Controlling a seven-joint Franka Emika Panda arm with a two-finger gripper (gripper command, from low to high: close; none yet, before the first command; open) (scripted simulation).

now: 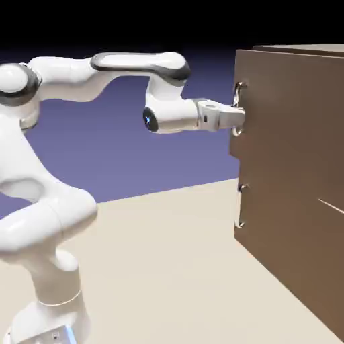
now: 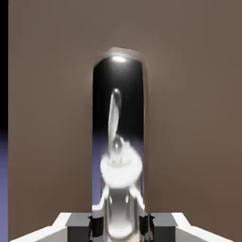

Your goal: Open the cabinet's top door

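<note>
The brown cabinet (image 1: 295, 168) fills the exterior view's right. The silver bar handle (image 1: 239, 101) of the top door stands upright at the cabinet's upper left edge. My gripper (image 1: 239, 117) reaches level from the left and is shut on that handle, around its lower half. In the hand view the top door (image 2: 189, 118) is a flat brown panel filling the picture. The shiny handle (image 2: 118, 118) runs up the middle, and my gripper (image 2: 120, 228) clamps it at the bottom edge. The door stands slightly open.
The lower door's handle (image 1: 240, 205) sits below, at the same edge of the cabinet. The beige table (image 1: 168, 269) stretches under the arm. The arm's white elbow (image 1: 141, 64) arches high to the gripper's left.
</note>
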